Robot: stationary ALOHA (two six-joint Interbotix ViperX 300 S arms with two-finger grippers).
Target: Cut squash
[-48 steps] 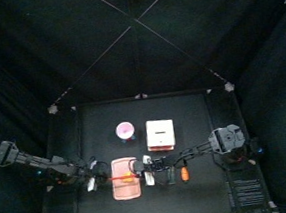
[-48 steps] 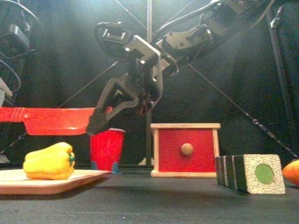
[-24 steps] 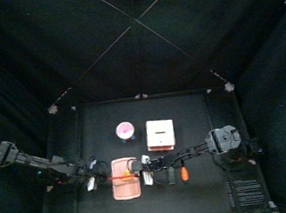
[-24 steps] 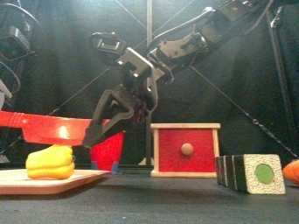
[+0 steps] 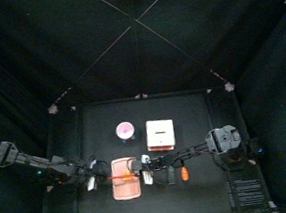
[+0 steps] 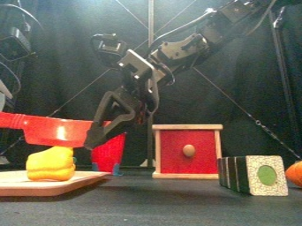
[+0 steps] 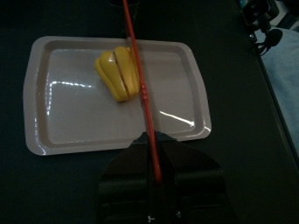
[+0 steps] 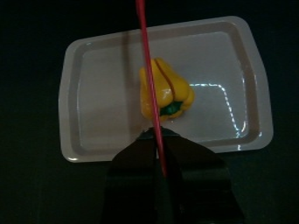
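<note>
A yellow squash [image 6: 51,163] lies on a pale tray [image 6: 18,182] at the front left. It also shows in the left wrist view [image 7: 117,72] and in the right wrist view [image 8: 163,87], there with a green stem end. A red knife [image 6: 41,130] is held level over it, its lower edge just at the squash's top. The wrist views show the blade edge-on [image 7: 135,61] [image 8: 146,52], crossing the squash. My left gripper [image 7: 149,144] is shut on one end. My right gripper [image 6: 106,132] [image 8: 162,136] reaches across the middle and is shut on the other end.
A red cup [image 6: 109,152] stands behind the tray. A red-fronted wooden box [image 6: 186,152] with a knob stands mid-table. A striped block with a green dot [image 6: 253,174] and an orange thing [image 6: 295,173] sit at the front right.
Over the last second the knife and my right gripper came down from just above the squash to its top. In the last half second almost nothing moved.
</note>
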